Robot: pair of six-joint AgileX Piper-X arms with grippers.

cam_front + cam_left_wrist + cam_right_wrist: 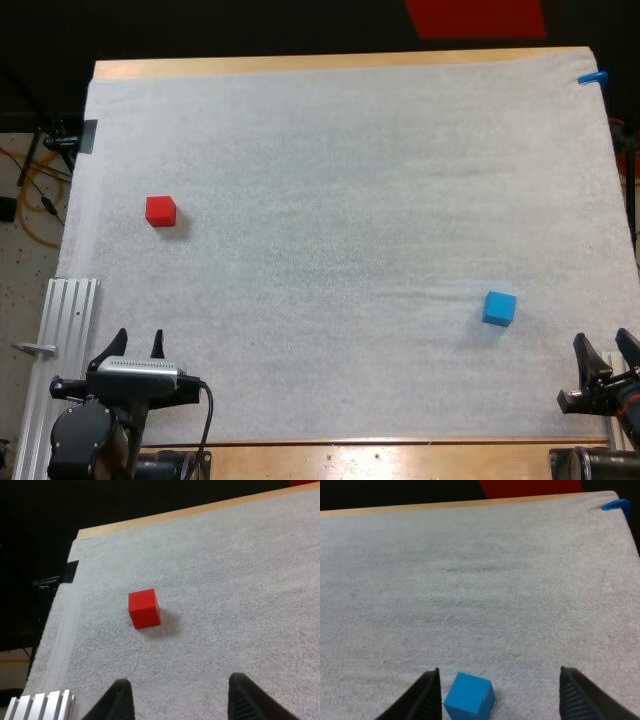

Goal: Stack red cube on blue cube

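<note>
High view: white mat [350, 180] over a wooden bench [300, 64]; red cube [160, 211] on the mat toward the left side, about midway between near and far edges; blue cube [499, 308] toward the near right, well apart from the red one, nothing on top of it. Left gripper [138, 338] at the near left edge of the mat, fingers spread and empty, red cube ahead of it with bare mat between. Right gripper [604, 345] at the near right edge, fingers likewise apart and empty, blue cube near it. Ribbed metal rail [65, 340] beside the mat at the left arm; it lies off the line to either cube. Left wrist view: red cube [144, 609] upright on the mat, ahead of the released fingers and clear of them, turned slightly askew. Right wrist view: blue cube [469, 696] low between the open fingers, closer to one, touching neither. Step in hand, by judgement: the start, pickup of the red cube not yet begun. Next move calls for the left gripper to reach forward, straddle the red cube square to its faces and close. No obstruction on the mat; the long carry across to the blue cube is the main demand.
</note>
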